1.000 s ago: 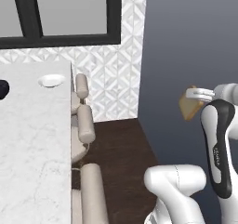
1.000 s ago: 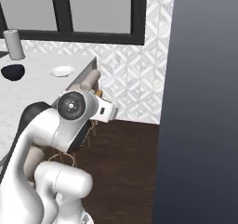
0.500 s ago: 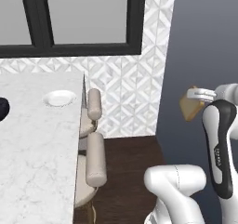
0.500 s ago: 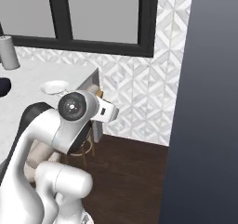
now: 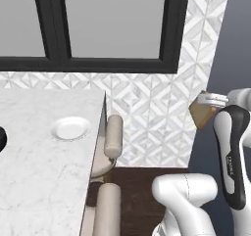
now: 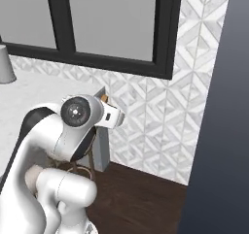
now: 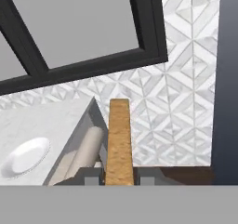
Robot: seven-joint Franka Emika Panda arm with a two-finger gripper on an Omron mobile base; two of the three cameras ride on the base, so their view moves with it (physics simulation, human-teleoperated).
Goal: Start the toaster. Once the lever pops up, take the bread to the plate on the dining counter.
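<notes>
My gripper (image 7: pixel 120 176) is shut on the bread (image 7: pixel 120 141), a tan slice seen edge-on between the two fingertips. In the left base view the bread (image 5: pixel 202 114) hangs in the air at the right, held by the gripper (image 5: pixel 212 101), well clear of the counter. The small white plate (image 5: pixel 71 128) lies near the end of the white marble dining counter (image 5: pixel 34 181), to the left of and below the bread. In the hand view the plate (image 7: pixel 25 155) sits at lower left. The toaster is out of view.
Beige stools (image 5: pixel 113 136) stand along the counter's right edge, one of them (image 7: pixel 86 151) just left of the bread in the hand view. A patterned tile wall (image 5: pixel 157 122) with a black-framed window is behind. A grey cylinder (image 6: pixel 5 63) stands on the far counter. Dark wood floor (image 6: pixel 136 199) lies below.
The base has driven, so both base views have shifted: the counter end and plate now sit nearer and further right in view. The bread stays in the gripper.
</notes>
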